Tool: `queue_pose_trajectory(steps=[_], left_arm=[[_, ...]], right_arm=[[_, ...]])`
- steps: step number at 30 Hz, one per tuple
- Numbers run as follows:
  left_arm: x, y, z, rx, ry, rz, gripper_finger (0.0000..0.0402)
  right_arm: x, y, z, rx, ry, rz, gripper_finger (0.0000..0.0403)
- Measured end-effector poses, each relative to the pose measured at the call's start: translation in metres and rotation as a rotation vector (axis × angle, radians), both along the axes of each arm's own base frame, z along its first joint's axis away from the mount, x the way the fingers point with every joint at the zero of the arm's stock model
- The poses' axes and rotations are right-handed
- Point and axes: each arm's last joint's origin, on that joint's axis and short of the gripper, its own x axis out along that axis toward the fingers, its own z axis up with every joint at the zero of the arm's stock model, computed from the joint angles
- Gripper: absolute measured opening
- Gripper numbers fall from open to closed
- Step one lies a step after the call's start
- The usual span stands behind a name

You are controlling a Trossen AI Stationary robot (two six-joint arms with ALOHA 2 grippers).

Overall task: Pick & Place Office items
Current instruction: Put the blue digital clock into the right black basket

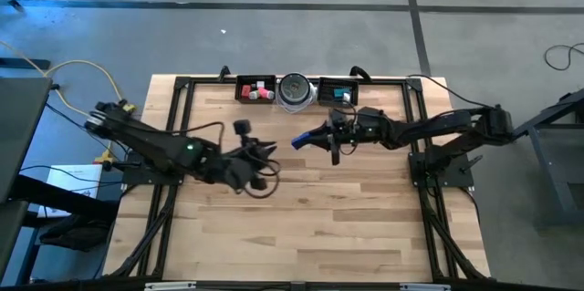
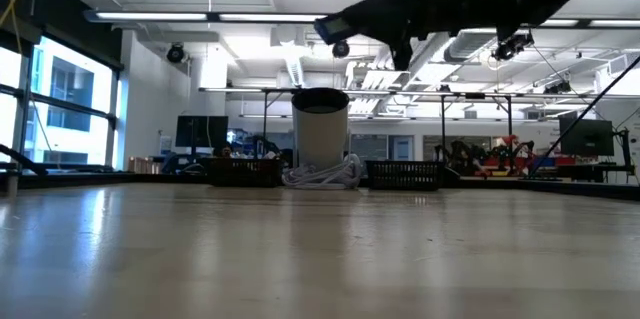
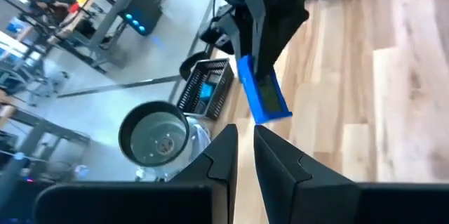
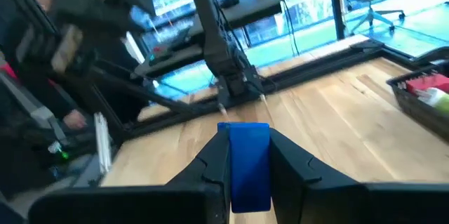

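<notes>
The right gripper (image 4: pixel 242 161) pinches the blue piece (image 4: pixel 243 159) by its flat faces; it looks light, stiff, slick. The left gripper (image 3: pixel 242 150), at 9 o'clock, is nearly closed, empty.

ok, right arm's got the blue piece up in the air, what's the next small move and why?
Probably carry it toward the right tray at the table's far edge. The right gripper is shut on the blue flat piece, held clear of the table; the left gripper is empty.

Blue flat piece (image 4: pixel 245 164) clamped between right gripper (image 1: pixel 301 140) fingers, aloft above table. Red and pink blocks (image 1: pixel 257 91) in left black tray; teal block (image 1: pixel 341 94) in right tray.
</notes>
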Motion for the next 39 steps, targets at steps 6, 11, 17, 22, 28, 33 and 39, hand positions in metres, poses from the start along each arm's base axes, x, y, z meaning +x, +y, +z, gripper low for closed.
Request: queue_pose_trajectory(steps=[6,11,17,22,28,33,39], left_arm=[[-0.036,0.000,0.013,-0.090,-0.024,0.012,0.0040],[-0.059,0.005,0.007,-0.140,-0.028,0.090,0.0040],[-0.088,0.013,-0.030,-0.167,-0.105,0.220,0.0040],[-0.109,0.012,-0.058,-0.243,-0.197,0.255,0.0040],[-0.116,-0.007,-0.072,-0.299,-0.302,0.164,0.0040],[-0.121,-0.021,-0.073,-0.302,-0.331,0.092,0.0040],[-0.128,-0.033,-0.070,-0.317,-0.371,0.043,0.0040]], right_arm=[[-0.024,0.001,0.023,-0.064,0.031,-0.057,0.0051],[-0.048,0.002,0.044,-0.121,0.034,-0.131,0.0051],[-0.064,0.000,0.045,-0.174,0.124,-0.244,0.0051],[-0.068,-0.012,0.037,-0.203,0.195,-0.341,0.0051],[-0.079,-0.033,0.019,-0.212,0.209,-0.461,0.0051],[-0.094,-0.047,0.007,-0.194,0.181,-0.511,0.0051],[-0.116,-0.052,0.008,-0.171,0.055,-0.539,0.0051]])
